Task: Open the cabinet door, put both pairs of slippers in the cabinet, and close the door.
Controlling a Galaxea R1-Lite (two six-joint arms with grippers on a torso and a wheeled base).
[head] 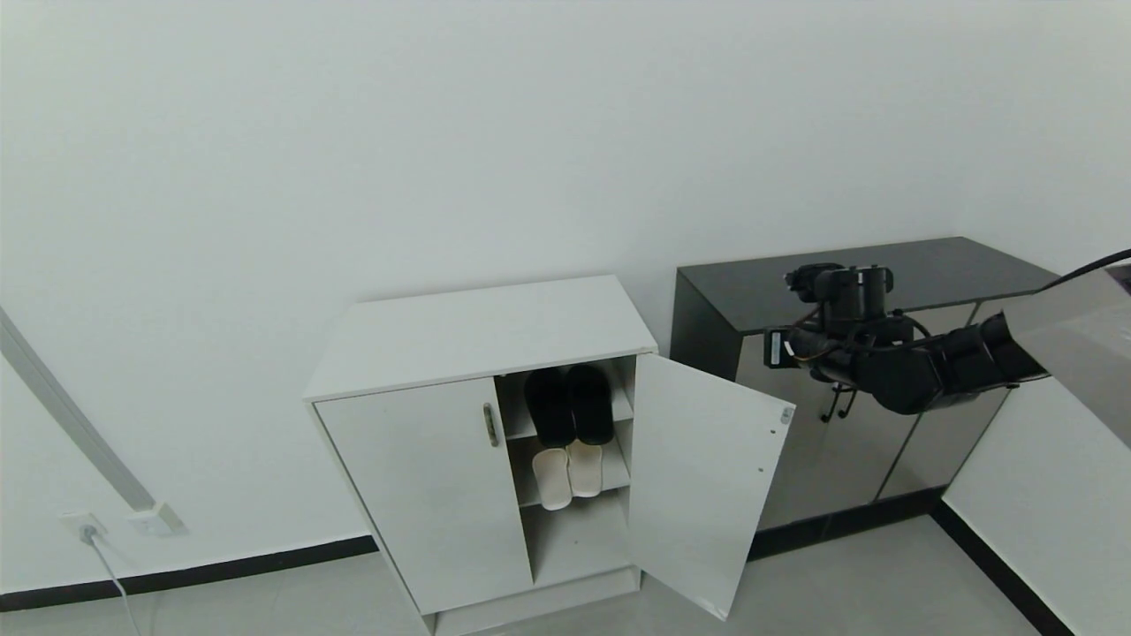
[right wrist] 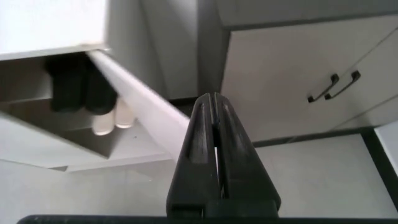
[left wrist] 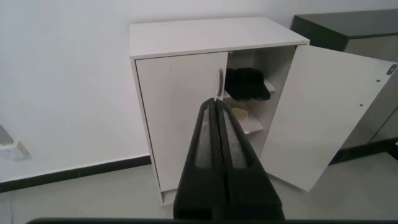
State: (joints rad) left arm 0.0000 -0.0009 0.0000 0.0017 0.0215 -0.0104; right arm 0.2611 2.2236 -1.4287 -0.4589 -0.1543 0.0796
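**Entry: cabinet loaded, door standing open, closing push pending**

- **Cabinet** [head: 477, 336]: white, two-door, sitting ahead of both grippers against the wall.
- **Open door** [head: 698, 468]: swinging well out from its hinge. Its free edge is lying to the robot's left of the right gripper, near it but not touching. It is probably standing open only because the loading looks finished and the closing is not yet done.
- **Black slippers** [head: 570, 406]: one pair, resting side by side on the upper shelf, beyond the left gripper and past the open door's inner face.
- **White slippers** [head: 568, 473]: one pair, resting on the shelf just below the black pair, toes pointing outward.
- **Right gripper** [right wrist: 215, 99]: fingers pressed together and carrying nothing, hovering beside the door's edge on its outer side. The pressed fingers look suited to nudging the panel rather than grasping it.
- **Left gripper** [left wrist: 216, 102]: fingers pressed together and carrying nothing, pointing at the handle [left wrist: 219, 84] of the shut door [left wrist: 177, 112] and hanging well apart from it.
- **Dark sideboard** [head: 884, 274]: standing behind the right gripper.
- **Status**: both pairs appear stowed, and shutting the door is the remaining step.
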